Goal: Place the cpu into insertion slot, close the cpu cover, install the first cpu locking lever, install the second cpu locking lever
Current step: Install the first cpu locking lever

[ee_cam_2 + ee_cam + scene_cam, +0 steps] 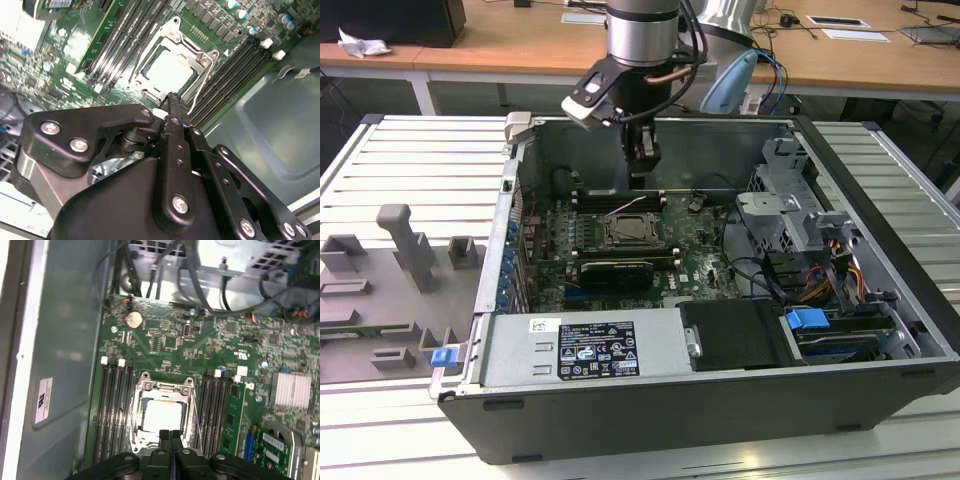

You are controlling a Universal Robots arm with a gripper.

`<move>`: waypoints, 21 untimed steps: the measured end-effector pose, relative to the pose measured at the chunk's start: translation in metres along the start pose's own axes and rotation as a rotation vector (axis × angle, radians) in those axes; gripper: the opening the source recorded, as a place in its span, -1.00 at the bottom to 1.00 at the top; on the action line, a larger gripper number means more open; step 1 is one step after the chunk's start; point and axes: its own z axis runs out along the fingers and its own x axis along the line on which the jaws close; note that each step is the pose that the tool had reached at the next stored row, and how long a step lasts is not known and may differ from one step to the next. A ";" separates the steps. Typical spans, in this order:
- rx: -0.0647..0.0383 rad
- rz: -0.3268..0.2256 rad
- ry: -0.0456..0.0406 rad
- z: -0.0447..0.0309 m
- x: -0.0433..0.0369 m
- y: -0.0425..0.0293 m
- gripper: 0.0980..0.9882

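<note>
While my black claw (170, 434) hangs clenched and empty, the pale silver square cpu (161, 415) sits in the silver-rimmed insertion slot (136, 410) beneath it.

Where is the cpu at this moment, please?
In the first wrist view, the cpu lies framed by the cpu cover, between memory slots, just beyond the claw.

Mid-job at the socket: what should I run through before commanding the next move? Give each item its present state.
1. cpu seated in the insertion slot: ok, its pale face lies flat inside it.
2. cpu cover down: ok, the frame appears flat around the cpu.
3. locking lever latched: cannot tell; it shows as a thin wire beside the insertion slot.
4. gripper empty: ok, it is shut, with nothing between the fingers.
5. gripper lined up: ok, its tips sit at the insertion slot's edge in both wrist views.
</note>
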 end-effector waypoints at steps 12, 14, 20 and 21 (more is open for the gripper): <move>-0.006 -0.168 0.0011 0.0003 0.0002 0.0000 -0.98; -0.006 -0.188 0.0014 0.0003 0.0004 0.0000 -0.98; -0.011 -0.298 0.0040 0.0008 0.0004 0.0002 -0.98; -0.012 -0.315 0.0044 0.0010 0.0005 0.0002 -0.98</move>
